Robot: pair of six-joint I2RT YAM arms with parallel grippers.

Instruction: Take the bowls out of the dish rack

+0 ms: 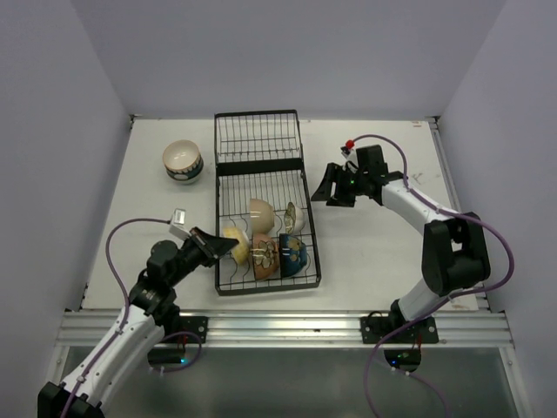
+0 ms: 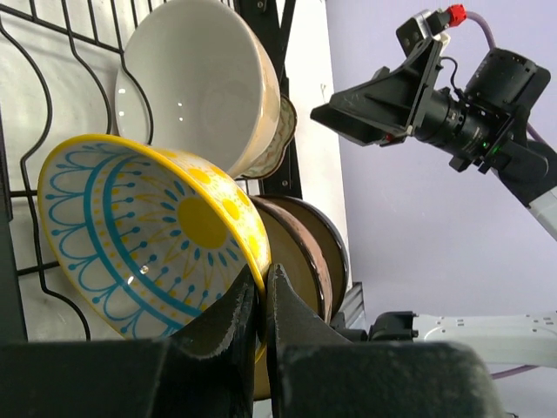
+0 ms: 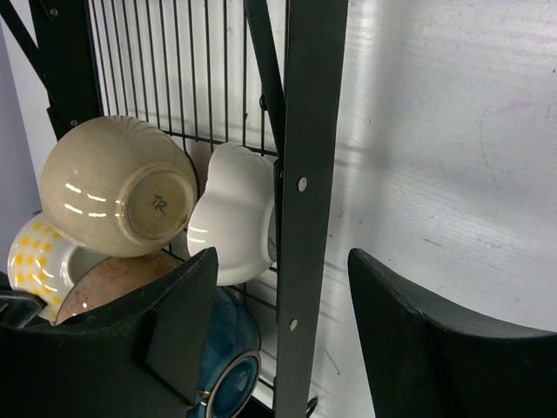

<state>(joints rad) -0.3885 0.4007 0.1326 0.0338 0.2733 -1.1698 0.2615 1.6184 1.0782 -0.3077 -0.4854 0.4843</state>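
Note:
The black wire dish rack (image 1: 258,139) lies in the middle of the table. Its near section holds several bowls on edge: a yellow one with blue pattern (image 1: 231,237), a beige one (image 1: 260,211), a small white one (image 1: 295,216), a brown one (image 1: 264,255) and a blue one (image 1: 293,253). My left gripper (image 1: 219,245) is shut on the yellow bowl's rim (image 2: 148,235), one finger inside and one outside (image 2: 261,287). My right gripper (image 1: 334,187) is open and empty. In the right wrist view it (image 3: 283,255) straddles the rack's right side rail (image 3: 309,157), above it.
A striped white bowl (image 1: 183,161) stands upright on the table left of the rack's far section. The far section holds nothing. The brown bowl (image 2: 305,252) stands just to the right of the yellow one, the beige bowl (image 2: 200,83) just beyond. Walls enclose the table.

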